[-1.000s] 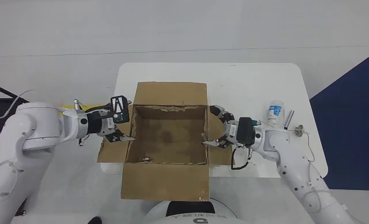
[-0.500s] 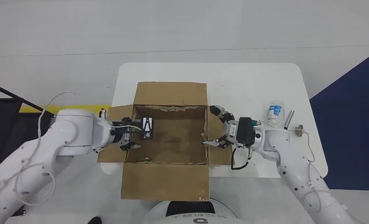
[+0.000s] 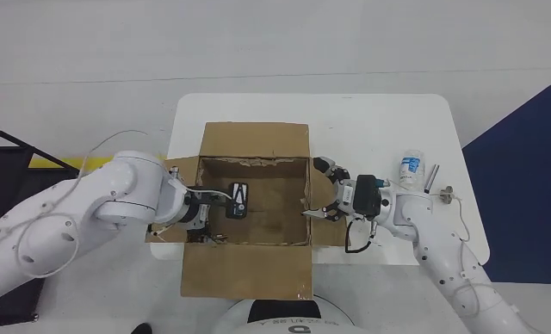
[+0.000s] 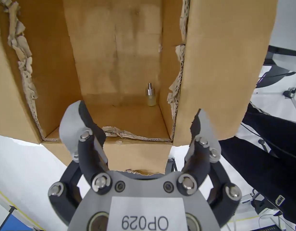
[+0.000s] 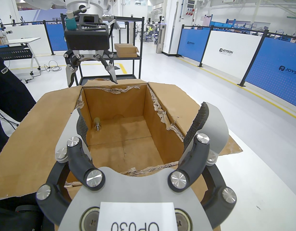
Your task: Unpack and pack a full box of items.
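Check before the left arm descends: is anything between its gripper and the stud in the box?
Nothing visible. The left gripper hangs open above the box; the stud lies bare on its floor, by a wall.

Top view: mounted above the arms and directed straight down, far enough off that the whole white worktop (image 3: pixel 379 119) and the open box (image 3: pixel 254 138) are taken in. Left wrist view: set close behind the left pincer (image 4: pixel 137 110), aimed down into the box from one end. Right wrist view: set behind the right pincer (image 5: pixel 144 114), aimed across the opening from the opposite end, the hall beyond being included. The box interior is shared by all three.
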